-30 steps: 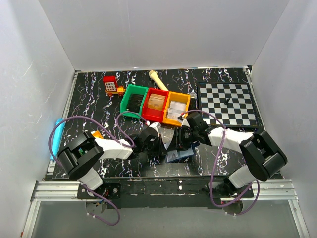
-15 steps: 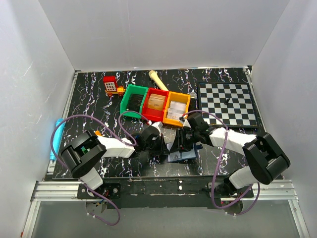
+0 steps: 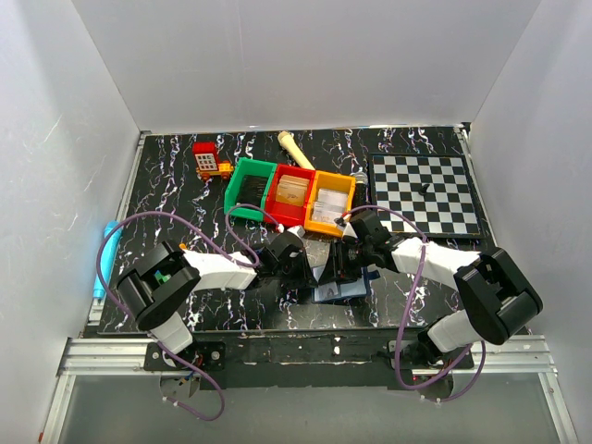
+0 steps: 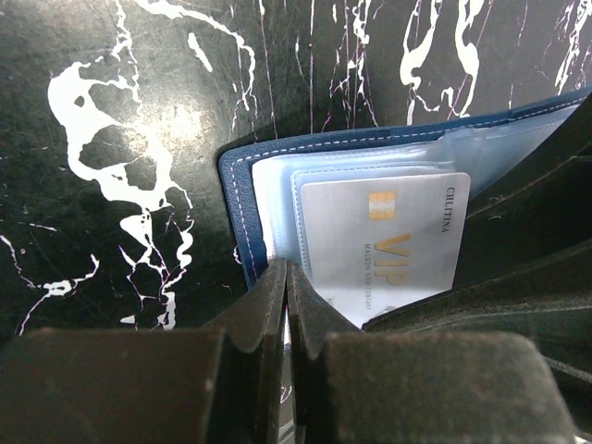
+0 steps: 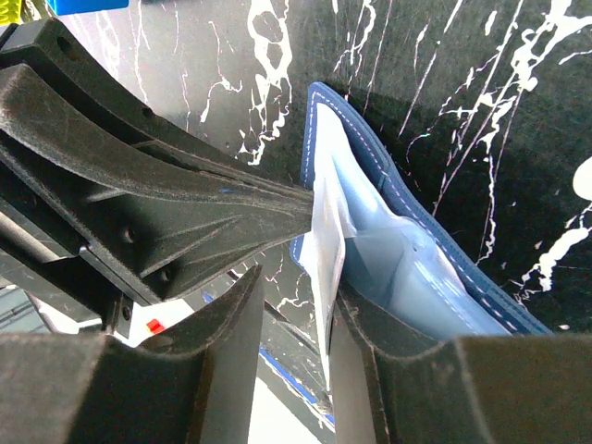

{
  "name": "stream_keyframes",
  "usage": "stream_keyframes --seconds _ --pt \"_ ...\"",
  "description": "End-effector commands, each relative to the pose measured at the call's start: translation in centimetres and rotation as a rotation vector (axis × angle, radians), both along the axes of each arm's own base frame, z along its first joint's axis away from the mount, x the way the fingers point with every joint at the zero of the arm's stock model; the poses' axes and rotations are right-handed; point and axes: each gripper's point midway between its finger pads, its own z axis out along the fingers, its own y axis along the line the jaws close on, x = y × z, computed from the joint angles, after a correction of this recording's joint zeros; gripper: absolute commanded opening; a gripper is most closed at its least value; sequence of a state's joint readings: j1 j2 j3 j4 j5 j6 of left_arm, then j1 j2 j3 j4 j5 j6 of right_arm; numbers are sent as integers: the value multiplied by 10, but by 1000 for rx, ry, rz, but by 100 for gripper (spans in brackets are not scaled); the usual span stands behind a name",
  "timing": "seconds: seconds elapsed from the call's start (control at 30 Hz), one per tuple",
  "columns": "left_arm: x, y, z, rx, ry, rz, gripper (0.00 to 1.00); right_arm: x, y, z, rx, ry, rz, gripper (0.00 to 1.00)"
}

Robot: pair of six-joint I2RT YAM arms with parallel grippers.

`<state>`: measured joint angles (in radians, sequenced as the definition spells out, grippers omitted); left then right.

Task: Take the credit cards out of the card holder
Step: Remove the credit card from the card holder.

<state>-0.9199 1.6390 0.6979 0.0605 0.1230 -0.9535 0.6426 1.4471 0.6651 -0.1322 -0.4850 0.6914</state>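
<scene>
The left pincer (image 4: pixel 287 277) hides the card (image 4: pixel 384 236) along its lower edge.

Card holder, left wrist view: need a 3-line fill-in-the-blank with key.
The silver plastic card bears gold letters reading ___.
The navy-blue folding card holder lies ___ on the black white-veined table.
The holder's inner lining is light ___.
Missing words: VIP; open; blue.

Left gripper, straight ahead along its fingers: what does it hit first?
The card holder: the left gripper sits at its near edge, with the silver VIP card just beyond. Whether the tips touch it yet is unclear.
</scene>
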Motion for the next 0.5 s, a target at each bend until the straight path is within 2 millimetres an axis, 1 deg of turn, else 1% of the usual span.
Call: stream_keyframes --seconds 0.0,0.27,0.47 --pt "-39 75 -65 355 162 36 0 12 13 23 71 -54 16 39" --pt "-43 86 -77 379 226 66 0 12 10 22 57 -57 13 39" --pt "-44 87 -81 365 245 72 0 11 3 21 34 -61 4 39"
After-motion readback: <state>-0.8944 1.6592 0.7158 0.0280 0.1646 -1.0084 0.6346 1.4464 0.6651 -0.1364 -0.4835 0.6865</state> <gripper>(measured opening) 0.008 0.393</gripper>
